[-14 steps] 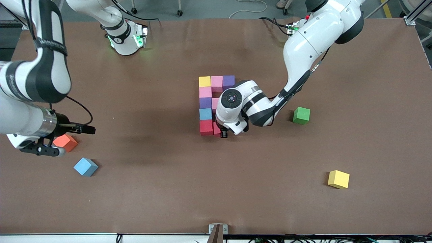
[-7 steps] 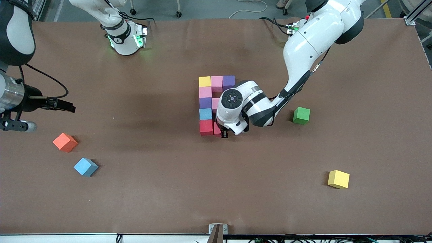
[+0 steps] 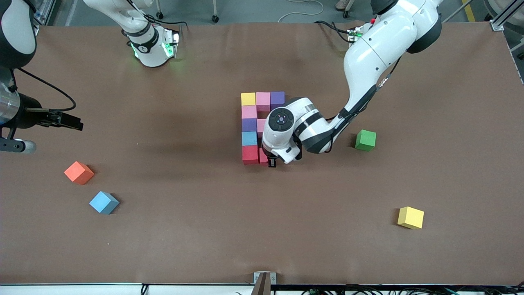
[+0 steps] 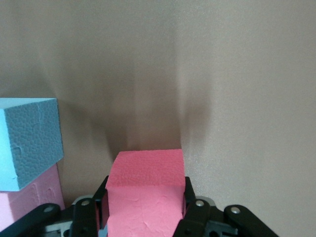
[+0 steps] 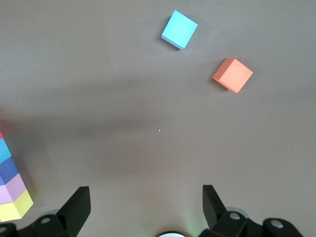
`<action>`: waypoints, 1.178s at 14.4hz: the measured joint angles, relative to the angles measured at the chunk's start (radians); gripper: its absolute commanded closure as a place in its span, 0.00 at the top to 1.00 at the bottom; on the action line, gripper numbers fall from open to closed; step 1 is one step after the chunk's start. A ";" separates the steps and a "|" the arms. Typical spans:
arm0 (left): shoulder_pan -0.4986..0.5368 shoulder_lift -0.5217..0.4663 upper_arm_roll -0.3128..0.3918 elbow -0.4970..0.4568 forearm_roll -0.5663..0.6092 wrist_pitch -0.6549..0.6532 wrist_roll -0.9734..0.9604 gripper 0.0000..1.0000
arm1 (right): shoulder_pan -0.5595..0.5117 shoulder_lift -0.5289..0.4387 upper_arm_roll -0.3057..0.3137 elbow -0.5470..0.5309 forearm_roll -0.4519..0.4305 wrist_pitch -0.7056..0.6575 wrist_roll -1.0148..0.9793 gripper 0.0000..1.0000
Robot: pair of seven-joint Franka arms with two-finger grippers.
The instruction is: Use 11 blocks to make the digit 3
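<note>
Your left claw (image 4: pixel 144 217) is clamped on a pink foam cube (image 4: pixel 144 195), low at the bottom bar of the half-built digit 3 (image 3: pixel 257 127) in the middle of the table (image 3: pixel 204 229), beside the red cube (image 3: pixel 250 154). The figure so far shows a top bar of yellow, pink and purple cubes and a column of pink, purple, light blue and red; your left wrist hides the rest.

Your right claw (image 5: pixel 145 202) hangs wide and empty over the right arm's end of the table, waiting. From there you see the loose light blue cube (image 3: pixel 104 202) and, just beside it, the orange cube (image 3: pixel 79 172), which is not part of the job. A loose yellow cube (image 3: pixel 410 217) and a green cube (image 3: pixel 365 140) lie toward the left arm's end.

The cubes look light, soft and matte, so they likely grip well but dent if squeezed hard. Take each by two flat parallel faces, squarely, as a neighbour could easily be nudged out of line.
</note>
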 measured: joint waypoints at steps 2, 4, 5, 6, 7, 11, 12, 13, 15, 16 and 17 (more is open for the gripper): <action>0.000 0.000 -0.002 -0.002 0.000 0.000 0.001 0.21 | -0.002 0.002 0.000 0.003 -0.002 0.000 -0.035 1.00; -0.001 -0.001 -0.005 -0.004 0.000 0.000 0.001 0.21 | -0.003 0.007 0.000 0.013 -0.002 0.000 -0.059 1.00; -0.001 -0.001 -0.005 -0.005 0.000 0.000 0.001 0.21 | -0.004 0.009 0.000 0.016 -0.002 0.000 -0.062 1.00; -0.001 -0.001 -0.006 -0.006 0.000 0.001 0.001 0.21 | -0.004 0.010 0.000 0.020 -0.002 0.001 -0.062 1.00; -0.001 -0.002 -0.006 -0.007 0.000 0.002 0.001 0.21 | -0.004 0.011 0.000 0.022 -0.001 0.001 -0.063 1.00; -0.008 -0.002 -0.006 -0.009 0.000 0.004 0.003 0.21 | -0.004 0.013 0.002 0.023 0.000 -0.014 -0.064 1.00; -0.010 -0.002 -0.006 -0.009 0.000 0.004 0.003 0.21 | -0.004 0.013 0.002 0.025 0.000 -0.014 -0.066 1.00; -0.011 -0.002 -0.006 -0.010 0.000 0.004 0.003 0.22 | -0.004 0.013 0.002 0.026 0.000 -0.014 -0.067 1.00; -0.012 -0.003 -0.006 -0.010 0.000 0.005 0.003 0.33 | -0.004 0.013 0.002 0.027 0.000 -0.014 -0.069 1.00; -0.013 -0.003 -0.006 -0.010 0.000 0.005 0.003 0.37 | -0.004 0.013 0.002 0.027 0.000 -0.014 -0.070 1.00; -0.013 -0.003 -0.006 -0.010 0.000 0.005 0.003 0.38 | -0.004 0.013 0.002 0.028 0.000 -0.014 -0.070 1.00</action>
